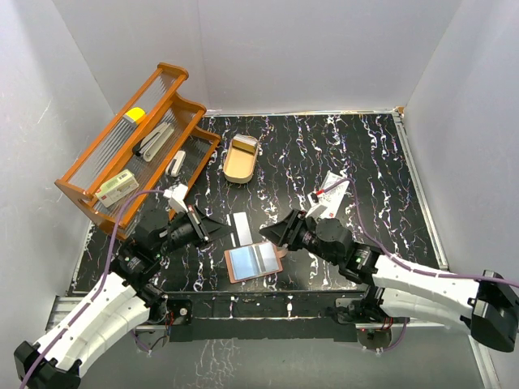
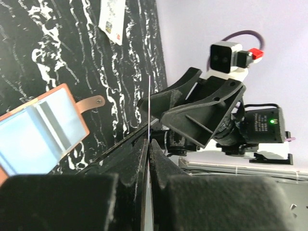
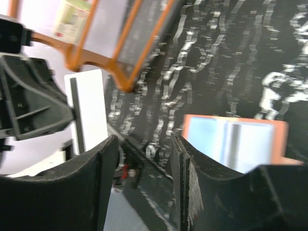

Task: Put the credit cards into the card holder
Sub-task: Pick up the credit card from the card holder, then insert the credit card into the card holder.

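Glossy marbled table (image 1: 365,154), leather card holder (image 1: 254,262)

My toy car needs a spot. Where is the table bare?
Bare: the far right corner, beyond the white card and right of the tan tray. Crowded: around the card holder in front, and the orange rack on the left.

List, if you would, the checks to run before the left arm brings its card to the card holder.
1. Left gripper gripping the white card: ok, shut on it.
2. Right gripper free of that card: ok, open and empty.
3. Card holder open: ok, lying flat, inside up.
4. Way down to the holder free: not ok, the right gripper hovers close beside the card, near the holder's strap side.
5. Card lined up with a pocket: cannot tell.
6. Second card located: ok, on the table, far right.
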Controlling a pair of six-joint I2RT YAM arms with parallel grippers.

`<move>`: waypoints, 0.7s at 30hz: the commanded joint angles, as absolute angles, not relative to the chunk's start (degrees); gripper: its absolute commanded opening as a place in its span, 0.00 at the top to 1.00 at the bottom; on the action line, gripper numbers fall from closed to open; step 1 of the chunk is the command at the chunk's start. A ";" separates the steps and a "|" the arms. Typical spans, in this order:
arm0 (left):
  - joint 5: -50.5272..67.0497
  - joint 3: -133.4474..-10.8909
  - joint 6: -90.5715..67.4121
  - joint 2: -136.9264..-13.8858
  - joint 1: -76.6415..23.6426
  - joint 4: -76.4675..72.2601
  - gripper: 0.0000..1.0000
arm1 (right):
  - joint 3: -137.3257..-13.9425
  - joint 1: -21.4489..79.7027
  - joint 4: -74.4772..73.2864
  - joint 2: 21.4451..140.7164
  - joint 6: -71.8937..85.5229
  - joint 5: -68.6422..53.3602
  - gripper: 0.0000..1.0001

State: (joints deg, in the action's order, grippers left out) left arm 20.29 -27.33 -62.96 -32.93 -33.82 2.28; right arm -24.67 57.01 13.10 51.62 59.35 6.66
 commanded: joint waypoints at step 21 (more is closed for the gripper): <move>29.74 -7.75 -71.60 -46.73 -33.88 -18.32 1.00 | -37.50 57.13 -13.88 70.75 37.18 16.48 0.57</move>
State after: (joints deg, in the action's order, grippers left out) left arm 25.85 -9.26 -69.65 -43.31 -33.87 -10.11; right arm -35.05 57.01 -15.46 70.06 39.00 14.33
